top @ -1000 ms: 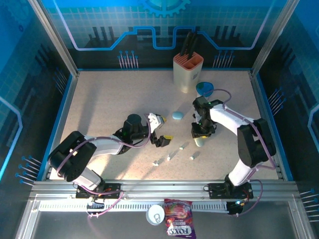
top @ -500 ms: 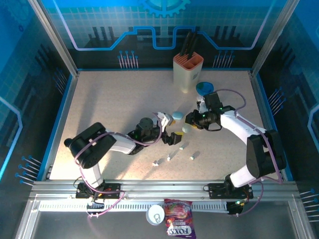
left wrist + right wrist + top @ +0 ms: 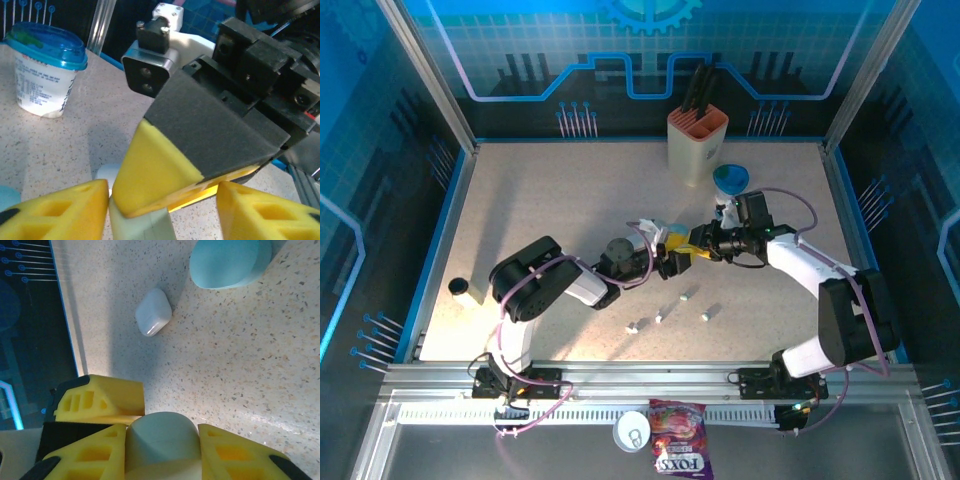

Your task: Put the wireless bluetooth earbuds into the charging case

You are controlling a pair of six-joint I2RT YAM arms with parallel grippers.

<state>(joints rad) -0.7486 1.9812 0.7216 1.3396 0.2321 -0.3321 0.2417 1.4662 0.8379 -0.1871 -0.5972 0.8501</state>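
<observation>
the left gripper (image 3: pixel 162 210) had crossed over, narrowing around the pale pebble-shaped plastic case (image 3: pixel 159 437) that the right gripper (image 3: pixel 160 452) clenched; whether it gripped was unclear. opening the case probably came next. the tiny white stemmed earbuds (image 3: pixel 659 318) lay loose on the speckled table (image 3: pixel 540 200).

Left tool (image 3: pixel 672 262) parted, facing the clamped right tool (image 3: pixel 700 243)

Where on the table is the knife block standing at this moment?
In the top view the knife block stands at the far edge of the table, right of centre, with the blue-lidded tub just in front of it, to the right.
</observation>
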